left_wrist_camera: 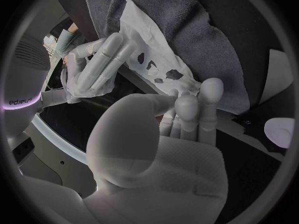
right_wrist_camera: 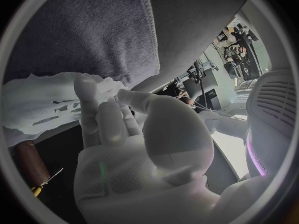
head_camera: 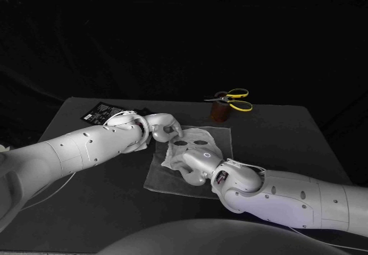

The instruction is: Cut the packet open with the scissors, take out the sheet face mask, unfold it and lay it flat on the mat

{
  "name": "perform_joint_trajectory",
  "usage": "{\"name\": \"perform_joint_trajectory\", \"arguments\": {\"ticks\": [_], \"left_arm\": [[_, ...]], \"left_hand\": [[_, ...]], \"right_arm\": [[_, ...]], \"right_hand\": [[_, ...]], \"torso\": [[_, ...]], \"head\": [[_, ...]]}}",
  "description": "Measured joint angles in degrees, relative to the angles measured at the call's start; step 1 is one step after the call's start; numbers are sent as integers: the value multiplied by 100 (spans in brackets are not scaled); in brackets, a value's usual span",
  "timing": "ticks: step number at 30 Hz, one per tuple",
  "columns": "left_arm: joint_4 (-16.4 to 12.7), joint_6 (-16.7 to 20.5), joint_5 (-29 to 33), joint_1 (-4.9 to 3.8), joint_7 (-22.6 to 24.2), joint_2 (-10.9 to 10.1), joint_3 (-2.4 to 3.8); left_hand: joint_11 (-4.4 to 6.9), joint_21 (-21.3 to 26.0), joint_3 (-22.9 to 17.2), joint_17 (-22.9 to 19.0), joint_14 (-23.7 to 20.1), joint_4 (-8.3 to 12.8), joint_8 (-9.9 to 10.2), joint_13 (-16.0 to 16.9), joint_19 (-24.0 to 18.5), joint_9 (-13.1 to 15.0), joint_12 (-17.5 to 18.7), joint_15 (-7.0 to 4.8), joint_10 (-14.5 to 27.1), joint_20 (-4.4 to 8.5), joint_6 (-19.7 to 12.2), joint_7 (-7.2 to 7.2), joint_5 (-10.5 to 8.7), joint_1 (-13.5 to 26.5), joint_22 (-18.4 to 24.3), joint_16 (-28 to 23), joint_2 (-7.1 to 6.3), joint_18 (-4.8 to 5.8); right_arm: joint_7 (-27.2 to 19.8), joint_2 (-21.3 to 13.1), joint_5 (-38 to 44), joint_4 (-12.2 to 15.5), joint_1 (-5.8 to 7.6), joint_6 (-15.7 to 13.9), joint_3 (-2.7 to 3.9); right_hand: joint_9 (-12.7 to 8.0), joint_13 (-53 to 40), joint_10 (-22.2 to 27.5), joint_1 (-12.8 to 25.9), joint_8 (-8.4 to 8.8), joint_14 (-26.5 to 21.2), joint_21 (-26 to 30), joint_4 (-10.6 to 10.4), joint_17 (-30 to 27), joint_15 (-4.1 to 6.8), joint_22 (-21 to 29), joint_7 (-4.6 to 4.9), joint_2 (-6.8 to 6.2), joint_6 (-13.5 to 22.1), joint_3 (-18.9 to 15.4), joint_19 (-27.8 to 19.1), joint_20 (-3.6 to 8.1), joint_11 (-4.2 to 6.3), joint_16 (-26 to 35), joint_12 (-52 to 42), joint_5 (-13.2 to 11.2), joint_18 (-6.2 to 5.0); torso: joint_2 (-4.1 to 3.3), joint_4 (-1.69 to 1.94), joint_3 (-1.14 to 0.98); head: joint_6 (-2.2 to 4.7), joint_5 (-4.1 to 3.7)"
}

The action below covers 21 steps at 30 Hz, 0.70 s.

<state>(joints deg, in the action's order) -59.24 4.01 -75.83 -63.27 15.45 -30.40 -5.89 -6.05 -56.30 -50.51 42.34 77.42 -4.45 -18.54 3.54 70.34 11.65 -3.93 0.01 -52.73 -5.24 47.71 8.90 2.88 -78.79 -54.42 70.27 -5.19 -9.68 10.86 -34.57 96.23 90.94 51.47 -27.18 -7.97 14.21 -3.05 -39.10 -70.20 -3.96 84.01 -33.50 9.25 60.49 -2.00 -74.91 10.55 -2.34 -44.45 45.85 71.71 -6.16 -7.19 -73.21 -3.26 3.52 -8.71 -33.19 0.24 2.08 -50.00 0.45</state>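
Note:
The white sheet face mask [head_camera: 199,139], eye holes showing, is spread between my two hands over the grey mat [head_camera: 162,181]. My left hand [head_camera: 162,127] pinches the mask's far-left edge, and in the left wrist view its fingertips [left_wrist_camera: 187,102] close on the mask [left_wrist_camera: 146,40]. My right hand [head_camera: 190,163] holds the near edge; its fingers [right_wrist_camera: 87,97] and thumb meet on the mask [right_wrist_camera: 37,107] over the mat [right_wrist_camera: 93,30]. The black packet [head_camera: 100,111] lies at the table's far left. The yellow-handled scissors [head_camera: 234,100] lie at the back.
A brown cylinder [head_camera: 220,112] stands under the scissors, just behind the mat's far right corner; it appears again [right_wrist_camera: 28,163] in the right wrist view. Dark table [head_camera: 291,143] stretches to the right of the mat and in front of it.

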Motion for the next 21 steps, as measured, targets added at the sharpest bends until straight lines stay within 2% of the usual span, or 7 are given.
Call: {"name": "perform_joint_trajectory", "arguments": {"ticks": [2, 6, 16, 21], "left_arm": [[50, -23, -13, 0, -10, 22, 0], [94, -53, -23, 0, -21, 49, 0], [154, -128, -59, -2, -94, 75, 3], [176, -165, -69, -9, -135, 88, 8]], "left_hand": [[0, 0, 0, -9, 0, 0, 27, 0, 0, 0, 0, 0, 0, 0, 0, 0, 0, 0, 1, 0, 0, 1], [0, 0, 0, -12, 0, 0, 28, 0, 0, -1, 0, 0, 0, 0, 0, 0, 0, 0, 3, 0, 0, 2], [-22, 30, 0, -40, 2, 0, 27, 0, 20, -1, 0, 2, -22, -21, 1, -1, 0, 0, 29, 0, 0, 8], [-22, 49, 0, -62, 19, 0, 27, 0, 20, 4, -1, 20, -22, -21, 1, -2, 0, 0, 45, -1, 0, 43]], "right_arm": [[33, 67, 33, -72, 3, 1, 1], [91, 154, 88, -169, 3, 3, 1], [297, 299, 294, -336, 4, -31, 2], [373, 381, 360, -455, 6, -22, 6]], "right_hand": [[-48, 1, 131, 0, 0, 0, 53, 0, -47, 0, 0, -5, 0, 102, 0, -21, -21, 0, 23, 22, -12, 19], [-81, 11, 312, 0, 17, 0, 107, 0, -90, 0, -1, 19, 0, 157, 0, -21, -21, -9, 26, 22, -12, -60], [-131, 23, 542, 0, 23, -9, 247, 17, -187, 8, -4, 41, 0, 221, 17, -82, -42, -20, 93, 22, -42, -62], [-140, 23, 563, 0, 23, -9, 258, 17, -201, 8, -4, 50, 0, 231, 17, -103, -62, -40, 93, 22, -42, -61]], "torso": [[0, 0, 1], [0, 5, 3], [0, 5, 2], [2, 5, 1]], "head": [[0, 5], [0, 7], [0, 33], [0, 29]]}}
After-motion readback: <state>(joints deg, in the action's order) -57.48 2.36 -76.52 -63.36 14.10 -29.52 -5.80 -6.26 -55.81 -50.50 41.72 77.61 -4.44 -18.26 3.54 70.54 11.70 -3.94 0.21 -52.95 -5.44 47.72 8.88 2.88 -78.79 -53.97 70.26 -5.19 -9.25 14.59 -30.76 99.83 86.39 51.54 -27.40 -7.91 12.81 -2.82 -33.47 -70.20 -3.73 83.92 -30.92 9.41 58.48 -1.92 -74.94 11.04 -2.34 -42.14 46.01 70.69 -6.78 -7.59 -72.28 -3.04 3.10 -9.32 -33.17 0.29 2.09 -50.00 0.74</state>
